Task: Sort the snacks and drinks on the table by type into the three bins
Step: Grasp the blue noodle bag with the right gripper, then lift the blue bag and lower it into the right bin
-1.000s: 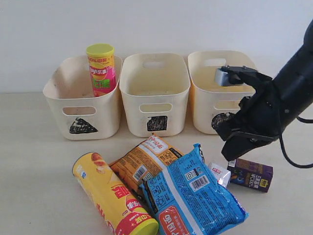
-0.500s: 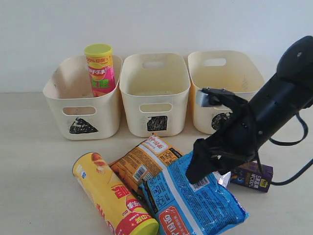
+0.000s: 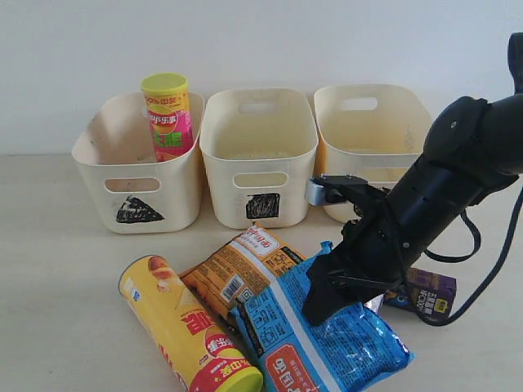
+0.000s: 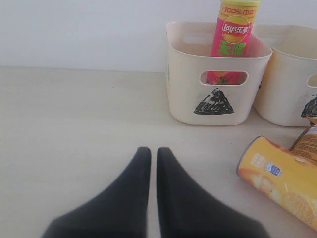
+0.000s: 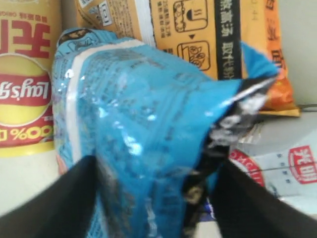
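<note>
The right fingers (image 5: 59, 198) stand wide astride the blue packet (image 5: 143, 114), touching it; the left fingers (image 4: 129, 198) are closed over the bench (image 4: 59, 124).

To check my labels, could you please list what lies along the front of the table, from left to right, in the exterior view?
yellow can → orange packet → blue packet → purple carton

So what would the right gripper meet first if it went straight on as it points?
The blue packet: the right gripper straddles it, jaws apart, seemingly almost touching.
</note>
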Controlling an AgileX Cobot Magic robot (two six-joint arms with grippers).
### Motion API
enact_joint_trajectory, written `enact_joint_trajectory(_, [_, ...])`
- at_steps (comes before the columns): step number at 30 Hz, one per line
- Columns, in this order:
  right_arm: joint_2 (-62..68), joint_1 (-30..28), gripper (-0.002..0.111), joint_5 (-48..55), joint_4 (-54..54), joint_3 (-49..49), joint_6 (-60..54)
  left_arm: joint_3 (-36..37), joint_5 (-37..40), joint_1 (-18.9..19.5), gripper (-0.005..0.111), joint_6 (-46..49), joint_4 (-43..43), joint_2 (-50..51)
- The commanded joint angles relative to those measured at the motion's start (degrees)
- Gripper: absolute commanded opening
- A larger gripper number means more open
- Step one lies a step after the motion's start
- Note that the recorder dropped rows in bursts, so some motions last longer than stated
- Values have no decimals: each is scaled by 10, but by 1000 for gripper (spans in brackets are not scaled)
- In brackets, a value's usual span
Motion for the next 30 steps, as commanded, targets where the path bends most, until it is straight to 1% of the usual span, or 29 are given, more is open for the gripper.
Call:
enact_joint_trajectory(1, [7,2,33,30,-5,3,-11,-1,-6,-2,4,1,-2,-2])
enact_joint_trajectory(2, [7,2,23,39,-6,0,-11,-1,-6,-2,4,1,-2,-2])
enact_joint_trajectory(5, [5,1,2,72,-8,-18,-9,-1,-6,-2,4,1,-2,-2])
enact_joint_trajectory(6, [2,1,0,82,-8,-24,-8,-1,-6,-2,4,1,-2,-2])
enact_joint_trajectory(11, [-33,1,0,130,-10,-63,8,-1,-6,-2,4,1,-2,-2])
enact_joint_trajectory(15, [-72,1,0,139,-20,-90,23,-1,-6,-2,4,1,-2,-2])
enact_joint_trajectory(22, [-149,1,0,135,-113,-152,84,-1,-6,-2,4,1,-2,-2])
enact_joint_trajectory(26, [-186,1,0,83,-183,-188,122,-1,-6,-2,4,1,-2,-2])
enact_joint_trajectory(28, [-199,1,0,38,-216,-202,145,-1,-6,-2,4,1,-2,-2])
enact_joint_trajectory(30, [-206,1,0,-33,-253,-206,181,-1,-6,-2,4,1,-2,-2])
